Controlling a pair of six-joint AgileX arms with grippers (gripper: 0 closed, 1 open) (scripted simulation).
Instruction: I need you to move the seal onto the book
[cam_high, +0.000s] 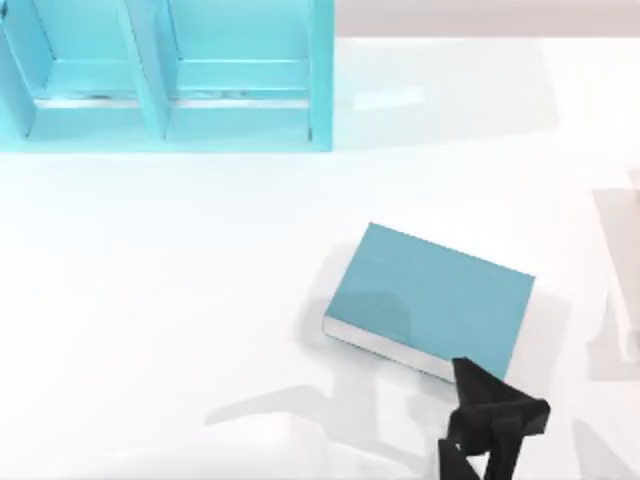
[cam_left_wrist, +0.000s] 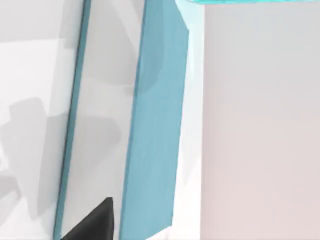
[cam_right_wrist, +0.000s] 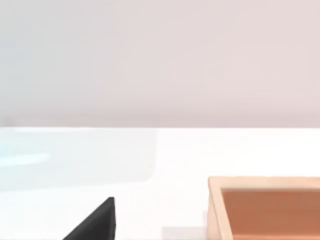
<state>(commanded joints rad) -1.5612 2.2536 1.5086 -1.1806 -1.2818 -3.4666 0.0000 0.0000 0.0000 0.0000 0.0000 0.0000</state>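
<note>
The book (cam_high: 430, 295) lies flat on the white table, right of centre, with its teal cover up and its white page edges facing the front. The left wrist view shows the book (cam_left_wrist: 155, 125) close up and side-on, with its pale page edges beside the cover. My left gripper (cam_high: 490, 415) is a black shape at the book's front right corner, partly over the cover's edge. One dark finger (cam_left_wrist: 95, 224) shows in its wrist view. The seal is hidden or out of view. Another dark finger (cam_right_wrist: 95, 222) shows in the right wrist view, above bare table.
A large cyan compartment shelf (cam_high: 160, 80) stands at the back left of the table, and its edge (cam_left_wrist: 250, 1) also appears in the left wrist view. A wooden open box (cam_right_wrist: 270, 205) sits on the table ahead of the right wrist. Arm shadows fall along the front and right edges.
</note>
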